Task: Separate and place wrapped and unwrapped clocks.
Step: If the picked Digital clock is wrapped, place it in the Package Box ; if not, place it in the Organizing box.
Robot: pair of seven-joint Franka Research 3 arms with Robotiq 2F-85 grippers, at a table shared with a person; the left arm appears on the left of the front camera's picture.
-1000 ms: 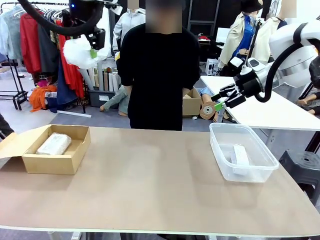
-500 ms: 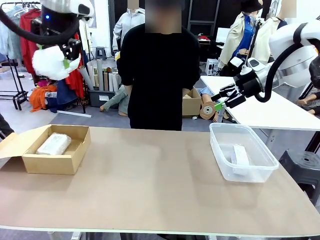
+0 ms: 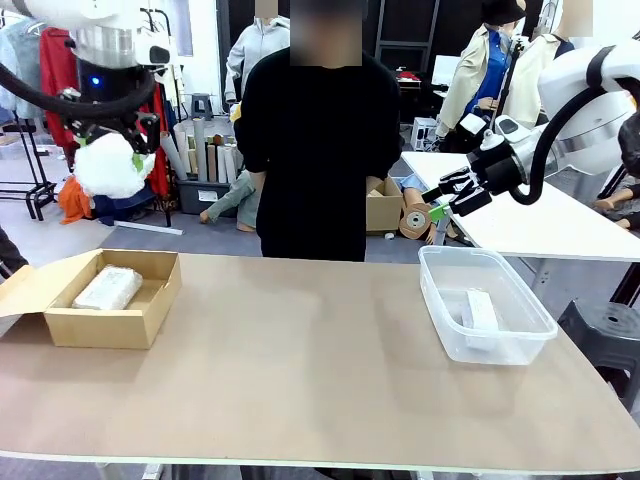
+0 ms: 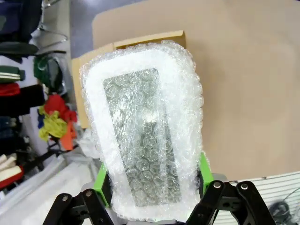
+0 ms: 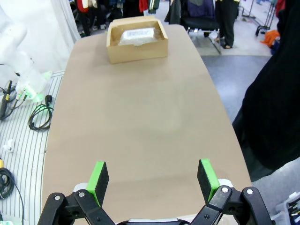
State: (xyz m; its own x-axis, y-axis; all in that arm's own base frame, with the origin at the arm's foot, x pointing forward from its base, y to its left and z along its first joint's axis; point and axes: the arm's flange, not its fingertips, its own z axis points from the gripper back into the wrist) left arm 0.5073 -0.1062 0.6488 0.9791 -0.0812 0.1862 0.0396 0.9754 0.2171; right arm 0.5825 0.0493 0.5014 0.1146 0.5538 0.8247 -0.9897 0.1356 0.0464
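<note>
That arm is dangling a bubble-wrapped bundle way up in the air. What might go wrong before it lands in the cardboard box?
The left gripper pinches only the lower end of the wrapped bundle, and bubble wrap is soft and slippery, so it might slip out high above the table.

The cardboard box already holds another wrapped bundle, so the new one may land on top or catch the rim and tip out.

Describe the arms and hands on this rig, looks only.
Both arms have glossy white shells with black joints and black cable loops. The left hand and right hand are black linkage two-finger units with bright green pads. A blue light glows on the left wrist.
</note>
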